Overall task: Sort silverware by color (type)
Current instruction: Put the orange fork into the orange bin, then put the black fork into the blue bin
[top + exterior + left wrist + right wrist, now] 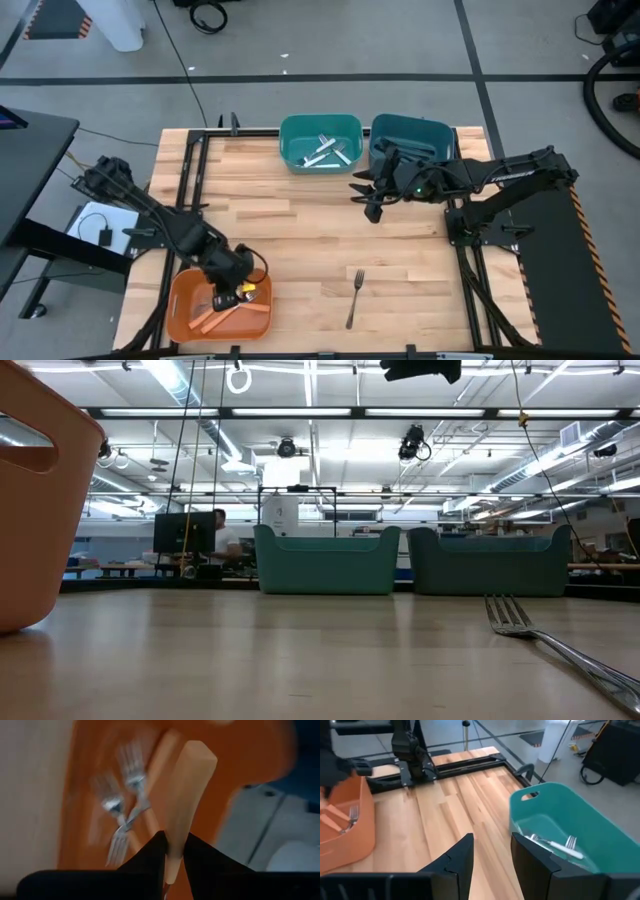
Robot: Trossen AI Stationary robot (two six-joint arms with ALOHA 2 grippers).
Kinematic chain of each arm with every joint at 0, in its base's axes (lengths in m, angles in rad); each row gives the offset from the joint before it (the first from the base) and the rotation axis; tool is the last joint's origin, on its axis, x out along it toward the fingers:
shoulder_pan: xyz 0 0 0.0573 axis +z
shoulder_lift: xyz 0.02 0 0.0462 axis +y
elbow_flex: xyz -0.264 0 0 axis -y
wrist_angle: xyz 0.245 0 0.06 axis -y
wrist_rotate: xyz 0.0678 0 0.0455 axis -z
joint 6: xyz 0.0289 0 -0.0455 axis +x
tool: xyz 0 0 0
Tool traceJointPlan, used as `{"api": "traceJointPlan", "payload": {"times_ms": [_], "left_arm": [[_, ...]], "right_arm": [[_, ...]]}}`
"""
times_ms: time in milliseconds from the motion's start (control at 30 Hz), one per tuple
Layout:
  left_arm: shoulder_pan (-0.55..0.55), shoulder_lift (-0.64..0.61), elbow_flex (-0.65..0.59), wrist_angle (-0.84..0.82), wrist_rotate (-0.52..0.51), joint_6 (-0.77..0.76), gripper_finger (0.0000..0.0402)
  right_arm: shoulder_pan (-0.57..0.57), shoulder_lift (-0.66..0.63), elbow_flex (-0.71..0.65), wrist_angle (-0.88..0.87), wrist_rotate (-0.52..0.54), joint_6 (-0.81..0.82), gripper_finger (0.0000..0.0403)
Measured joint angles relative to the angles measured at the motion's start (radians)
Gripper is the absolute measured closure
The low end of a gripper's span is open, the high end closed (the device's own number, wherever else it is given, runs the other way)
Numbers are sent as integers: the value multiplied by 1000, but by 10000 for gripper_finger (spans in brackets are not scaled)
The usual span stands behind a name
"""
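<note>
My left gripper [227, 291] is over the orange bin [185, 300] at the table's near left corner, shut on an orange-handled fork [187, 795]. Other orange-handled forks [125, 805] lie on the bin's floor. My right gripper [492, 852] hangs open and empty above the table, near the two far bins. White-handled forks [325, 152] lie in the light teal bin [290, 140]. A single fork [354, 297] with a metal handle lies flat on the wood near the near edge; the low view shows its tines [508, 615]. My left gripper pinches the orange handle [172, 847] of a fork between its two fingers [150, 855]. The fingers lie along the handle, whose broad free end [197, 755] sticks out beyond them over the bin. The tine end is hidden behind the fingers.
A darker teal bin [440, 135] stands to the right of the light teal one at the table's far edge. Bare wood [300, 240] stretches between the bins and the lone fork. A person [222, 540] sits in the room behind the table.
</note>
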Motion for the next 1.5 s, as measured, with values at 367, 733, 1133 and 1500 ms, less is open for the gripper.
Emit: {"api": "traceJointPlan", "payload": {"times_ms": [367,733,1133,1500], "left_arm": [[3,22,-29,133,34,-116,290],[44,22,-29,512,-116,-310,285],[214,22,-29,985,-506,-47,285],[298,22,-29,1031,-508,106,285]], "right_arm": [[1,0,0,-16,-117,23,266],[3,25,-32,-135,-698,-222,266],[72,205,-178,-71,-798,-358,266],[52,347,-317,207,-805,123,266]]}}
